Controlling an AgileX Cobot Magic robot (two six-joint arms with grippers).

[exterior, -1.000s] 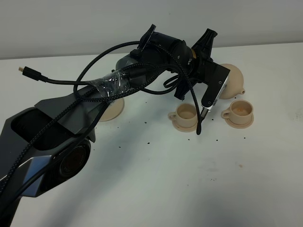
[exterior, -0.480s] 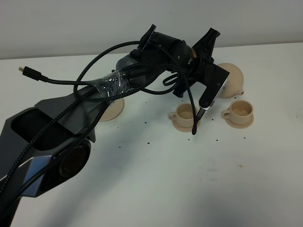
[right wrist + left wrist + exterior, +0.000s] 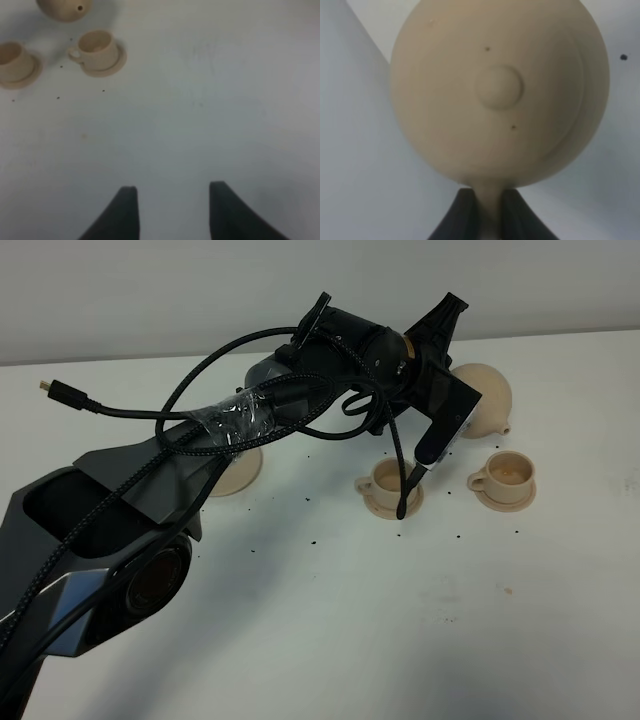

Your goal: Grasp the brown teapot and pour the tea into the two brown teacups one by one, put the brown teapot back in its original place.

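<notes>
The brown teapot point(image 3: 487, 396) hangs tipped above the table, behind the right teacup point(image 3: 505, 472), its spout pointing down toward that cup. My left gripper point(image 3: 488, 212) is shut on the teapot's handle; the left wrist view is filled by the teapot point(image 3: 500, 90) with its knobbed lid. The left teacup point(image 3: 390, 483) stands on its saucer under a dangling cable. The wide saucer plate point(image 3: 238, 473) lies partly hidden behind the left arm. My right gripper point(image 3: 170, 210) is open over bare table, far from the teapot point(image 3: 62, 7) and both cups point(image 3: 97, 47) point(image 3: 15, 62).
Dark tea specks are scattered on the white table point(image 3: 400, 620) around the cups. A loose black cable loops over the left arm, its plug end point(image 3: 47, 387) sticking out at the far left. The left arm's base point(image 3: 90, 560) fills the near left.
The teapot has risen slightly and pulled back from the right cup as the left wrist turned. The hanging cable has swung left over the left cup.
</notes>
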